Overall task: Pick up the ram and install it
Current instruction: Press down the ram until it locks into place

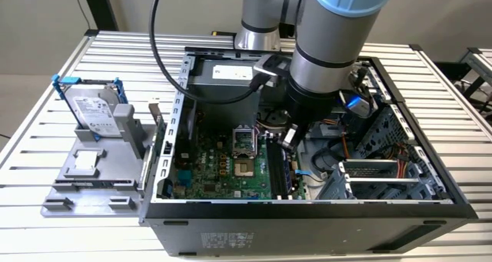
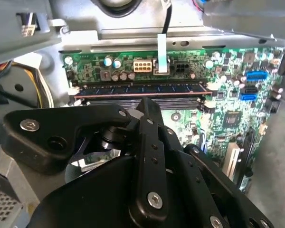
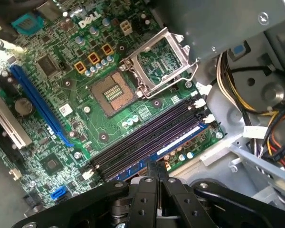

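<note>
RAM stick: long dark blue-black board with a row of black chips, lying along the outermost memory slot of the motherboard, at the edge nearest the drive-bay side of the open computer case. In the first wrist view its blue edge runs parallel to the empty black-and-purple slot rails beside it. It appears set in the slot; whether it is fully seated cannot be told.

Gripper: black linkage fingers drawn close together, tips just above the stick near its middle. Judged closed or nearly so, with nothing visibly held; contact with the stick's top edge cannot be confirmed. In the exterior view the gripper hangs over the slot area.

Handling note: the step in hand looks like pressing the stick home. Pressure should go straight down on the top edge, square to the slot, and even along its length; the white end latches should close on both ends.

Adjacent: open CPU socket, blue expansion slot, cable bundle. Outside the case, a hard drive in a blue frame stands on a grey fixture.
</note>
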You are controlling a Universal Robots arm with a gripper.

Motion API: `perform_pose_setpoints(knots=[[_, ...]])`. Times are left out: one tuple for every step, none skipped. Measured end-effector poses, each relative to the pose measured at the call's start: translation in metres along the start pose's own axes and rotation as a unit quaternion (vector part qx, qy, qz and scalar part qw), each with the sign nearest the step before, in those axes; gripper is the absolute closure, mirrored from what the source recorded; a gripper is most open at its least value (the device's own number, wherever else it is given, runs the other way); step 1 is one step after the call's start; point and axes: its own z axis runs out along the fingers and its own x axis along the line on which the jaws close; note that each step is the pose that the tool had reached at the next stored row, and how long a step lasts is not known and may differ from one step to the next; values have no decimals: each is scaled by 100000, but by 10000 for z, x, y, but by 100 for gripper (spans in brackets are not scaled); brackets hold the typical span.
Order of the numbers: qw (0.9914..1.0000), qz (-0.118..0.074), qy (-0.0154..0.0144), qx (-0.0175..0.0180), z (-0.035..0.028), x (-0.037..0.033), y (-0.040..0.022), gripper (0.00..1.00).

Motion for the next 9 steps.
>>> perform_pose_setpoints(knots=[[99998,-573,-170,-131,0,0,0,100],[99992,-1220,-292,-230,-1,0,0,100],[99980,-1934,-362,-255,-1,0,1,100],[99960,-2774,-423,-250,0,-1,0,100],[99935,-3557,-472,-235,0,-1,0,100],[99903,-4377,-522,-229,0,0,0,100],[99864,-5184,-578,-226,0,0,-1,100],[99817,-6002,-633,-229,0,-1,0,100],[99763,-6842,-681,-236,0,0,0,100]])
